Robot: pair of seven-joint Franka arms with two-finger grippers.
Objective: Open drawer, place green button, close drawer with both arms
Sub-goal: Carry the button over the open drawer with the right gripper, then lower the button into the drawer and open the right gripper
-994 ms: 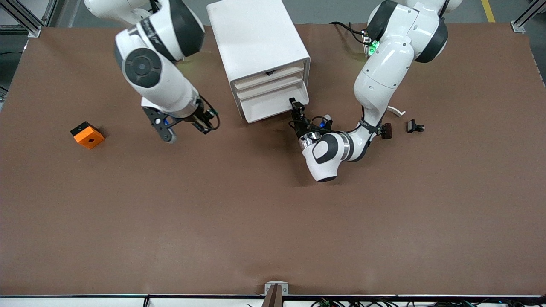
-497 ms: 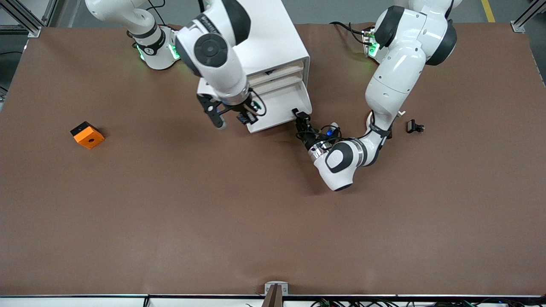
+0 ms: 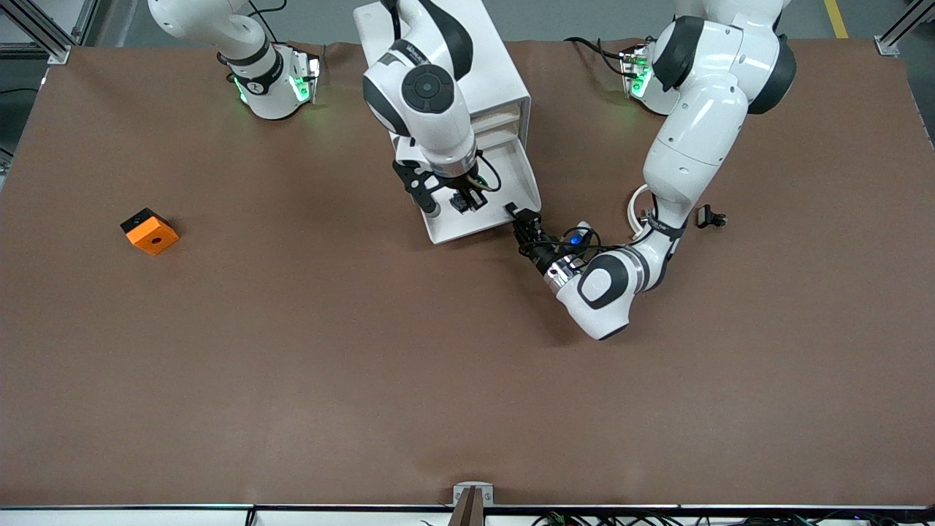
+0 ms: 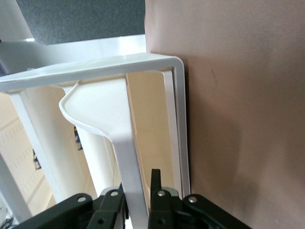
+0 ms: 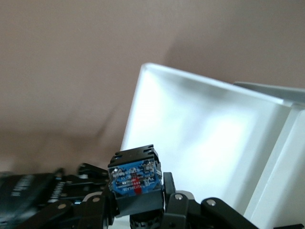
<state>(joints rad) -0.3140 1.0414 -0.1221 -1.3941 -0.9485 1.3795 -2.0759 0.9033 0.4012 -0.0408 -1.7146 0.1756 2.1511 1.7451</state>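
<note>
The white cabinet [image 3: 500,73] stands at the robots' edge of the table. Its lowest drawer [image 3: 467,232] is pulled out toward the front camera. My left gripper [image 3: 520,218] is shut on the drawer's front wall at the corner toward the left arm's end. In the left wrist view my left gripper [image 4: 136,202] straddles that white wall [image 4: 128,143]. My right gripper [image 3: 449,201] hangs over the open drawer, shut on the button [image 5: 135,181]. The button's black-blue body shows between the fingers [image 5: 169,188] above the drawer's white inside [image 5: 190,138]. The green cap is hidden.
An orange cube with a hole [image 3: 149,231] lies toward the right arm's end of the table. A small black piece [image 3: 710,216] and part of a white ring [image 3: 634,206] lie beside the left arm. The right arm reaches over the cabinet.
The right arm swung from the table beside the cabinet to over the open drawer, carrying the button. The left gripper drew the drawer farther out toward the front camera.
</note>
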